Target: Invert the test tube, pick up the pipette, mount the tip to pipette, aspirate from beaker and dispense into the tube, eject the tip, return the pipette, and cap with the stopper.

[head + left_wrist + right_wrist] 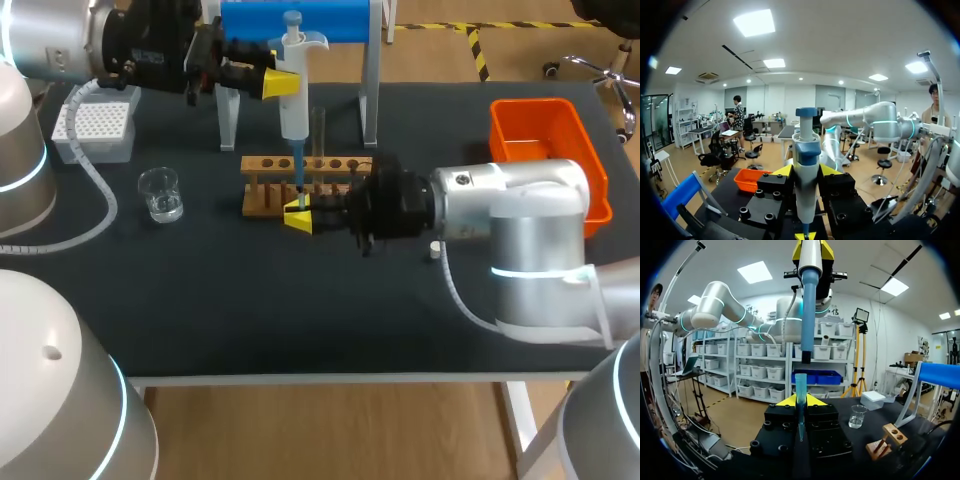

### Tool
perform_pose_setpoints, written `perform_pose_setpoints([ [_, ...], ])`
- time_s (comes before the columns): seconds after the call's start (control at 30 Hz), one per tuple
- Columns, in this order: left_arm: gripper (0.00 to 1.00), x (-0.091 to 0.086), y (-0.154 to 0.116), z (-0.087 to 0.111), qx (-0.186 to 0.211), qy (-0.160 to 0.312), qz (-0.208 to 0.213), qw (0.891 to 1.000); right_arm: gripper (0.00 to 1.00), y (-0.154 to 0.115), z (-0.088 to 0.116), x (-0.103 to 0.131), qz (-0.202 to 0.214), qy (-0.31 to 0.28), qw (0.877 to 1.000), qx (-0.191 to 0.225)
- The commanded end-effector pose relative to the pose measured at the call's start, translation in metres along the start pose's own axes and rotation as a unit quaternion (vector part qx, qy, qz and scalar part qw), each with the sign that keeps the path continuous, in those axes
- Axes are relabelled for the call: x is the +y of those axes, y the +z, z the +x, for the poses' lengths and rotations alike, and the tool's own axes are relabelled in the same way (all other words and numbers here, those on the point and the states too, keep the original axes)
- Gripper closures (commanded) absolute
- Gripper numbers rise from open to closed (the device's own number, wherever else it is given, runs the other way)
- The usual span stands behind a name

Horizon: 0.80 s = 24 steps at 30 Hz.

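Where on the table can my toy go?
Bare black table in front of the beaker and wooden rack. Crowded at the rack, where the left gripper holds the pipette over the tip in the right gripper.

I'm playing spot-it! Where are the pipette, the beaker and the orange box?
pipette [294, 115], head view, white body.
beaker [160, 192], head view, glass wall.
orange box [528, 104], head view, far rim.

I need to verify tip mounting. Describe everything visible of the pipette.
The pipette has a white plastic-looking body, a blue plunger button on top and a blue lower shaft. It stands upright, clamped at its body in the left gripper. Its shaft end hangs above the blue tip held in the right gripper, with a gap, not yet touching it.
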<state>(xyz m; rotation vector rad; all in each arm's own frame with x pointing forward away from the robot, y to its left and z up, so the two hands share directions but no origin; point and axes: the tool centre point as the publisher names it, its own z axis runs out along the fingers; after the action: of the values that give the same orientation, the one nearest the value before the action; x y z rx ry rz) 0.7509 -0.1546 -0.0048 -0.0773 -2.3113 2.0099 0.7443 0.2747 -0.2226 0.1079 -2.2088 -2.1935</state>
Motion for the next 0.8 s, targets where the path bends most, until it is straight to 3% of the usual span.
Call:
perform_pose_setpoints([
  [0.03,1.0,0.0,-0.001,0.0,0.002,0.0,0.0,1.0,1.0,-0.001,0.0,0.002,-0.001,-0.003,1.0,-0.001],
  [0.8,1.0,0.0,-0.001,0.0,0.002,0.0,0.0,1.0,1.0,-0.001,-0.001,0.013,-0.01,-0.013,1.0,0.003],
])
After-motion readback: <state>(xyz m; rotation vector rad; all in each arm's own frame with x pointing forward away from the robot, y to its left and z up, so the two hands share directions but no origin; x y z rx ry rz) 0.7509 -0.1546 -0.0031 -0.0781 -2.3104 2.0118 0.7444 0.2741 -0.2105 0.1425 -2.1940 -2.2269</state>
